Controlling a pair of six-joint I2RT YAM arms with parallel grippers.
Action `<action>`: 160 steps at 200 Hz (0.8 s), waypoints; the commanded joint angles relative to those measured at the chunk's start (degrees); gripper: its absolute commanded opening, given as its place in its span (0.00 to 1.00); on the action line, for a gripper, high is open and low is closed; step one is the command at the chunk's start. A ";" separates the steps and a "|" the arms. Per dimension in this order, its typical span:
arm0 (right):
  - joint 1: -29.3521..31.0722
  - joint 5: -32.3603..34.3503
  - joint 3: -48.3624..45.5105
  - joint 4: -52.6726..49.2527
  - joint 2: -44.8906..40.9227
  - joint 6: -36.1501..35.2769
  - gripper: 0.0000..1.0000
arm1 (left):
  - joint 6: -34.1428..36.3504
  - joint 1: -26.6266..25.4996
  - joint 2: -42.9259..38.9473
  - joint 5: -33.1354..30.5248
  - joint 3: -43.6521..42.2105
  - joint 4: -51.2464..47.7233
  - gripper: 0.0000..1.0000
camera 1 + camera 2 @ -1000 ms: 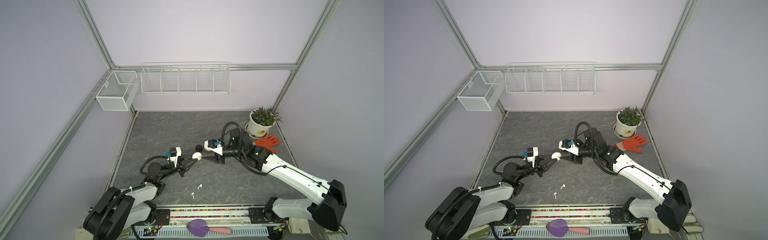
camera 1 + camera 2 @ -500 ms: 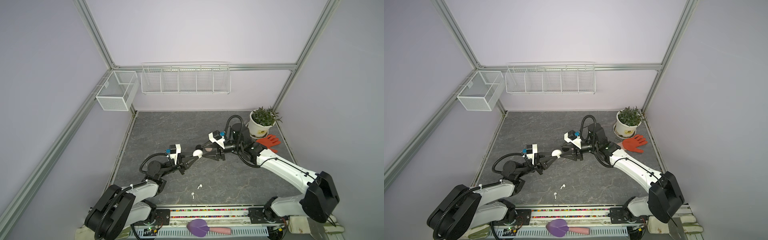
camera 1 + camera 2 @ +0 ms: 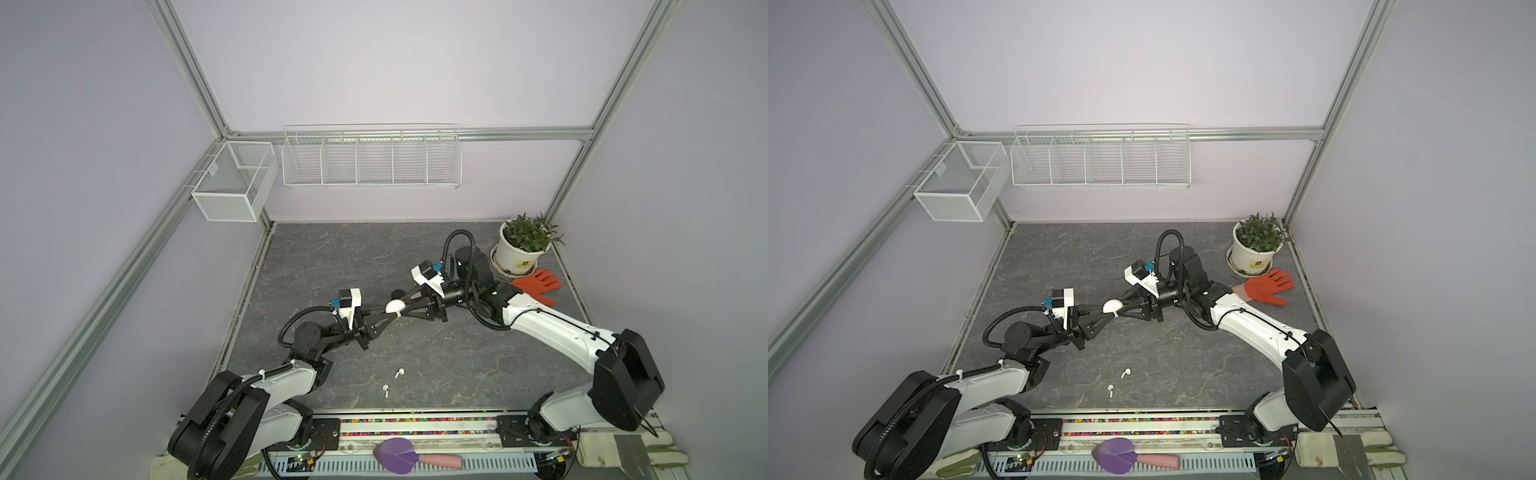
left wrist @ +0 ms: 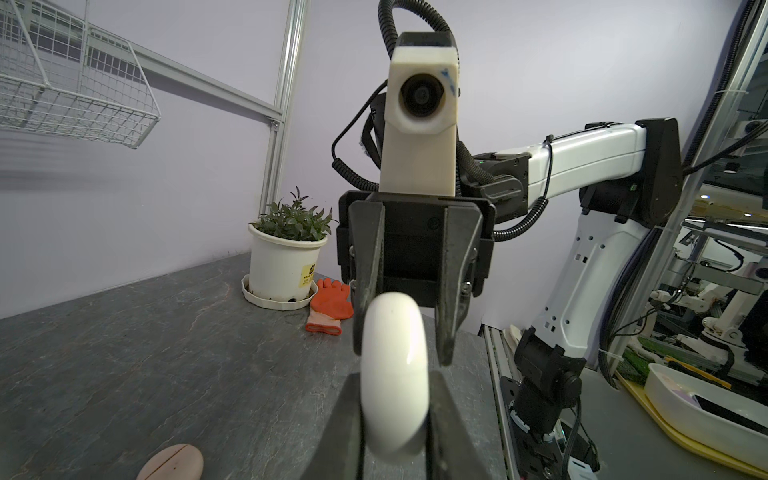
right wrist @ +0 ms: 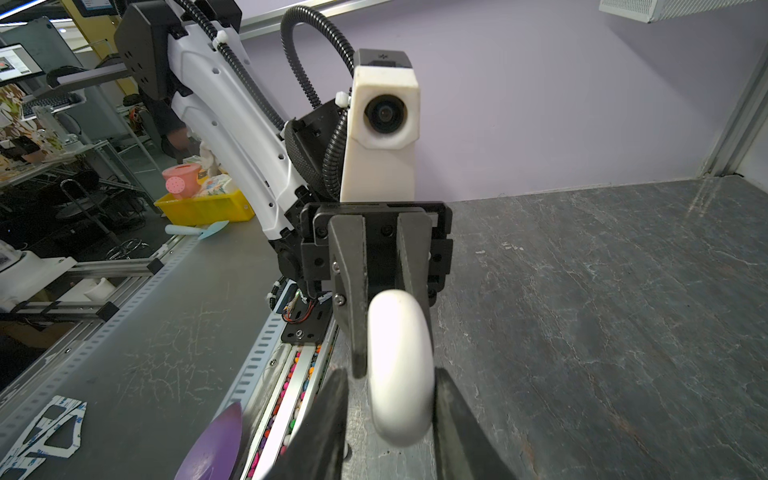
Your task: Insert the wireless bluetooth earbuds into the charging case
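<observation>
A closed white charging case [image 3: 395, 306] [image 3: 1112, 306] hangs above the table's middle. My left gripper [image 3: 397, 315] [image 4: 394, 386] is shut on it, one finger on each flat side. My right gripper [image 3: 400, 306] [image 5: 390, 386] faces it from the other end and straddles the same case [image 5: 400, 365]. Its jaws are still apart, with a gap showing on one side. Two white earbuds [image 3: 399, 372] [image 3: 386, 390] lie loose on the dark table near the front, seen again in a top view as earbuds [image 3: 1125, 372] [image 3: 1111, 390].
A pale pink closed case [image 4: 172, 461] lies on the table under the right gripper. A small dark rounded object [image 3: 397, 293] sits just behind the grippers. At the back right stand a potted plant [image 3: 524, 245] and an orange glove [image 3: 536, 284]. A purple scoop [image 3: 397, 453] lies on the front rail.
My right gripper has edged up to the white case and its jaws have narrowed round it. The left gripper kept its hold and shifted slightly toward the right arm.
</observation>
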 commanded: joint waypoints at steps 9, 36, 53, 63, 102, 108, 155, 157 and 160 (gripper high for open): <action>1.08 -2.57 1.81 -1.57 0.32 -1.23 0.31 | -0.39 -0.16 -0.33 -0.05 1.44 2.23 0.00; 1.58 -2.17 3.72 -6.57 0.38 -3.55 0.27 | 0.14 -0.16 0.31 1.05 2.11 1.60 0.00; 1.75 -1.43 5.05 -10.24 0.29 -4.90 0.26 | 0.05 -0.16 0.86 1.48 2.44 1.53 0.00; 1.87 -0.71 5.72 -12.18 0.29 -5.54 0.25 | -0.04 -0.16 1.23 1.70 2.65 1.52 0.02; 1.61 3.51 8.98 -22.39 -0.12 -9.42 0.22 | -1.61 -0.16 0.69 1.44 2.49 1.22 0.36; 1.53 4.38 9.82 -24.16 0.07 -10.01 0.21 | -1.25 -0.16 0.10 1.51 2.41 0.19 0.38; 1.55 8.22 16.04 -33.51 1.14 -13.66 0.19 | 4.34 -0.99 -5.80 2.51 2.01 -10.34 0.40; 1.58 8.26 16.20 -33.79 1.17 -13.75 0.19 | 4.64 -1.07 -5.97 2.56 2.09 -10.93 0.40; 1.47 8.27 16.51 -34.13 1.27 -13.84 0.19 | 5.09 -1.20 -6.45 2.54 2.18 -12.01 0.40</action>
